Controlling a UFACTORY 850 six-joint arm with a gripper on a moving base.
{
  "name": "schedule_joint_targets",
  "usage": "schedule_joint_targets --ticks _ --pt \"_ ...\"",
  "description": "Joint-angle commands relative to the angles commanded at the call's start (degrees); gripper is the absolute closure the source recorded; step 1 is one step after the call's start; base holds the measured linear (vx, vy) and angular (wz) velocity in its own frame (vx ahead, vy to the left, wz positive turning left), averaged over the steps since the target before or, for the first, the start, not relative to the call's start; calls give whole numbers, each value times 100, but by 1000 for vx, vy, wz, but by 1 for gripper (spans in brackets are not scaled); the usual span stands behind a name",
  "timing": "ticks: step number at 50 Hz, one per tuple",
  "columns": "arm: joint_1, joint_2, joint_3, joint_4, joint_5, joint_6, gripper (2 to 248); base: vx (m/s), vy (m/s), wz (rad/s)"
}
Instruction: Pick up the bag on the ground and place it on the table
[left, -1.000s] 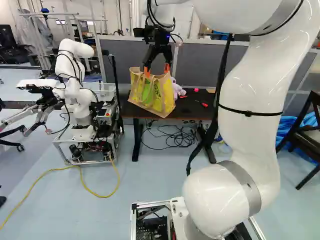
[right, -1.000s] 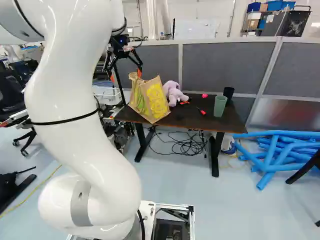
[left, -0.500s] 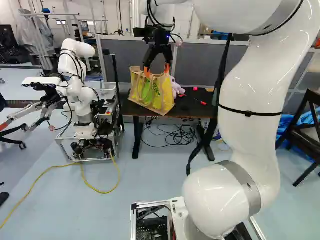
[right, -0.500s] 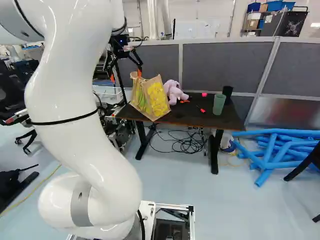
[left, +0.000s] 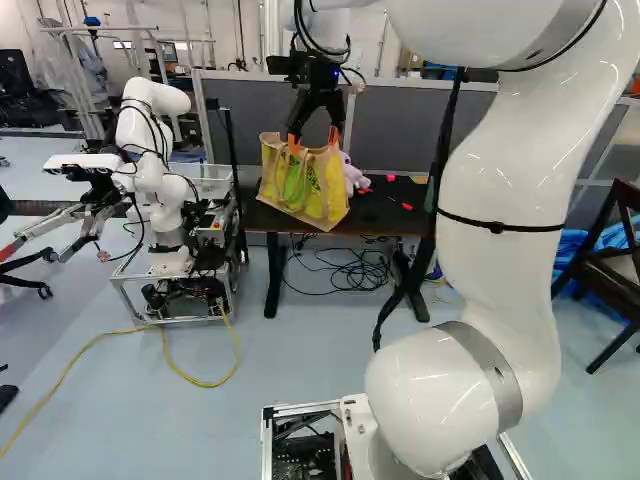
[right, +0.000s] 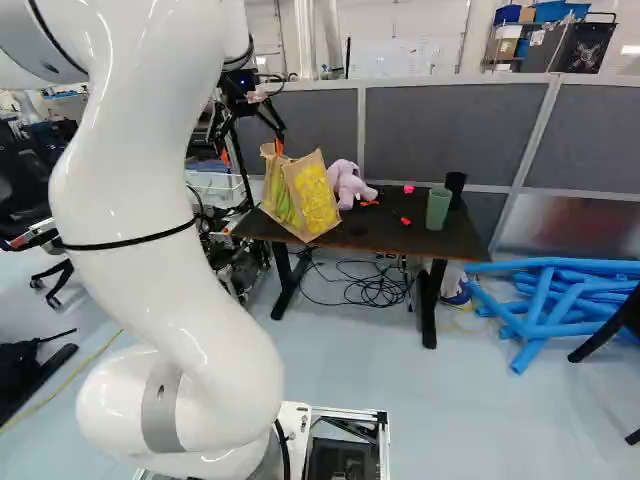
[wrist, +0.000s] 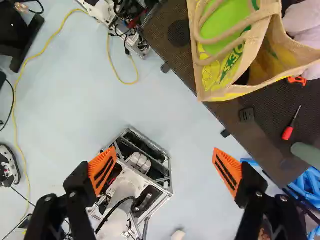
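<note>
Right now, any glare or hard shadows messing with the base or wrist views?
Left base view: bright highlights on the glossy white arm; right base view: highlights on it again, plus a soft reddish sheen on the partition's lower metal panel; wrist view: no glare hiding the bag, shading inside its opening, no hard shadow on the open floor.

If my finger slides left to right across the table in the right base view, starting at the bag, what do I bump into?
The bag → a pale purple stuffed toy → a small pink thing → a green cup → a black cup.
</note>
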Motion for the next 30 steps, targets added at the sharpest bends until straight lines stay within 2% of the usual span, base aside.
schedule_joint_targets --ticks 30 --pt "-38 116 325 -11 458 104 3 0 0 0"
